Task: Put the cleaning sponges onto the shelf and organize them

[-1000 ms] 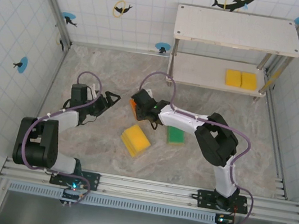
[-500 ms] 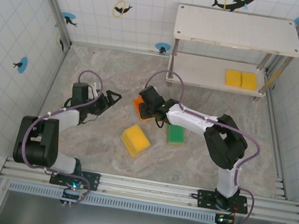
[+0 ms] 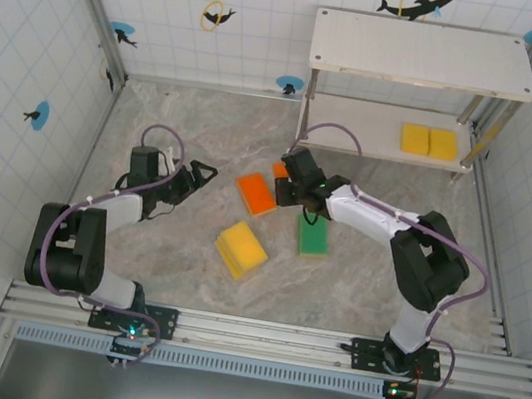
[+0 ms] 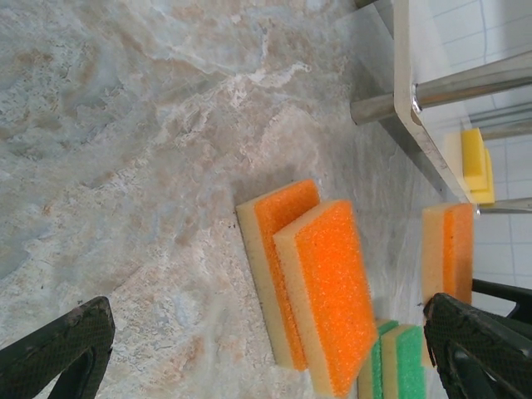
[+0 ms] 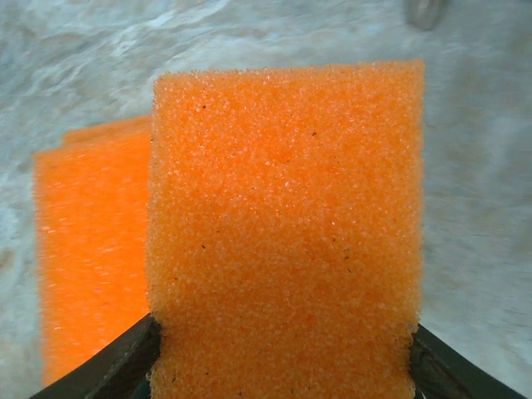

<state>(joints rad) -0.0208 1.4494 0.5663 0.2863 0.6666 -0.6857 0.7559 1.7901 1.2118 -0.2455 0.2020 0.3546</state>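
Top view: right pincer at center is clamped on an orange sponge, near the shelf's left leg. Left pincer, at left, is spread wide. Left wrist: an orange pair lies stacked on the desk, mid-frame. Right wrist: the held sponge sits between the fingers.

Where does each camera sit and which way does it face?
Top external: overhead behind the bases, looking down at both arms, off-white two-tier shelf.
Left wrist: low, facing across stacked orange sponges; own jaws at bottom corners.
Right wrist: close on the orange foam sponge in its jaws.
Shared: both wrist views show that sponge.
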